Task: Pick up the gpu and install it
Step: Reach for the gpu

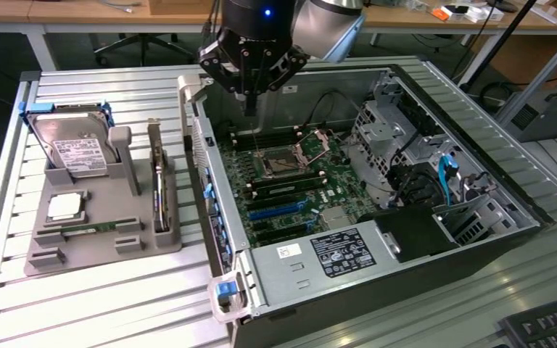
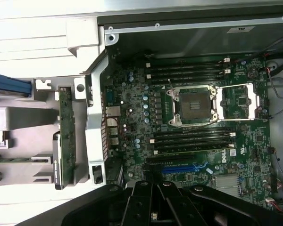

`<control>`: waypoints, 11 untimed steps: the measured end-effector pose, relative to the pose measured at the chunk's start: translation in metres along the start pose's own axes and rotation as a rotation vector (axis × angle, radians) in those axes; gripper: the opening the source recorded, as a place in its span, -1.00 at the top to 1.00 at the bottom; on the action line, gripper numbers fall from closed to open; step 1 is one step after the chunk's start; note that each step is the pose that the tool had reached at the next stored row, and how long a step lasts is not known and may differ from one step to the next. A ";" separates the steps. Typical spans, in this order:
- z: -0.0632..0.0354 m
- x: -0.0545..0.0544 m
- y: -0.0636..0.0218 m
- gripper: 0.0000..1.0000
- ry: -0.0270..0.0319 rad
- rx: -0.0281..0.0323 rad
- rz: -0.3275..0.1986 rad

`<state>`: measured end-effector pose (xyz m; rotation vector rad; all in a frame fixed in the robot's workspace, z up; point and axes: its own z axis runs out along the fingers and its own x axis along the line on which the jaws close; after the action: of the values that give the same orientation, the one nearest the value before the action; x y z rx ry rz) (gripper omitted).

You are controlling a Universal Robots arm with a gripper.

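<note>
The gpu point(image 1: 159, 183) stands on its edge in a slot of the grey holder point(image 1: 95, 250), on the exterior view's left, outside the computer case. In the wrist view the gpu point(image 2: 66, 134) appears as a thin green and dark strip beside the case wall. My gripper point(image 1: 249, 109) hangs over the rear part of the open case point(image 1: 510, 203), above the motherboard point(image 1: 303, 190), to the right of the gpu and well above it. Its fingers are shut with nothing between them. The gripper body point(image 2: 155, 207) shows dark in the wrist view.
The holder also carries a silver hard drive point(image 1: 77, 148), a processor point(image 1: 64, 206) and a green RAM stick point(image 1: 90, 229). On the motherboard are an open CPU socket point(image 2: 193, 106), memory slots and blue expansion slots point(image 1: 278, 210). A drive cage point(image 1: 394, 138) and power supply point(image 1: 347, 254) fill the case's right side.
</note>
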<state>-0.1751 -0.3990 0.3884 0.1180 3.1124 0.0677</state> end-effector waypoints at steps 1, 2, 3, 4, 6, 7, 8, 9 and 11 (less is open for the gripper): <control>0.0000 0.001 0.0000 0.80 0.0001 0.0001 0.000; 0.0000 0.001 -0.0001 0.80 0.0001 0.0001 0.000; 0.0000 0.002 -0.0001 0.80 0.0000 0.0000 0.000; 0.0000 0.002 -0.0001 0.80 0.0000 0.0000 0.000; 0.0000 0.003 -0.0002 0.80 0.0001 0.0001 0.000; 0.0000 0.003 -0.0002 0.80 0.0001 0.0001 0.000; 0.0001 0.003 -0.0003 0.80 0.0001 0.0001 0.000; 0.0001 0.004 -0.0003 0.80 0.0000 0.0000 0.000; 0.0001 0.004 -0.0003 0.80 0.0001 0.0001 0.000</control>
<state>-0.1794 -0.3990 0.3882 0.1179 3.1125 0.0675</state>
